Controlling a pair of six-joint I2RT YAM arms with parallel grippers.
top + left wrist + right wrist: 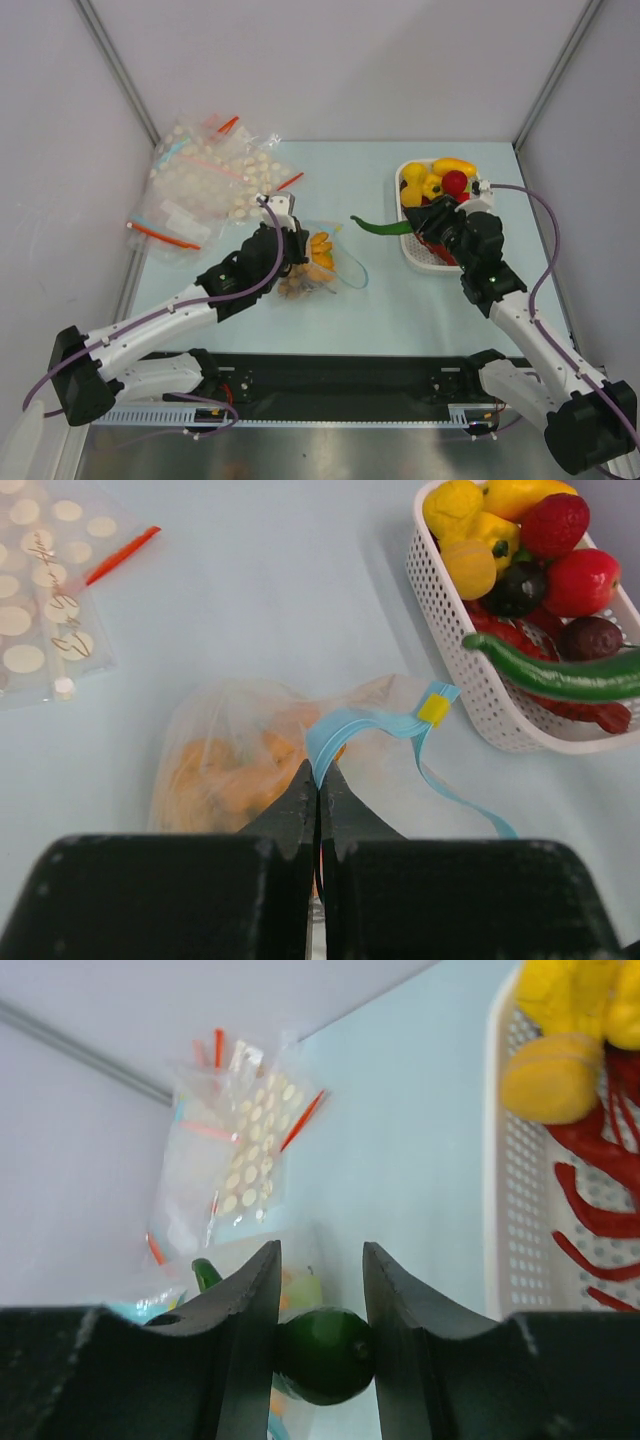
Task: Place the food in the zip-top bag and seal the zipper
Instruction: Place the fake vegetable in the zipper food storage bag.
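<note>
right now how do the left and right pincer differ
The left pincer is shut on the light blue zipper strip of the clear plastic bag; the right pincer grips a long green toy pepper, jaws apart around it. Left sits at the bag, right at the white perforated basket. Both hold something.

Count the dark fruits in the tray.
2. A blackish one sits in the middle of the tray, below the strawberry; a dark purple one lies just above the green pepper. More may be hidden underneath.
</note>
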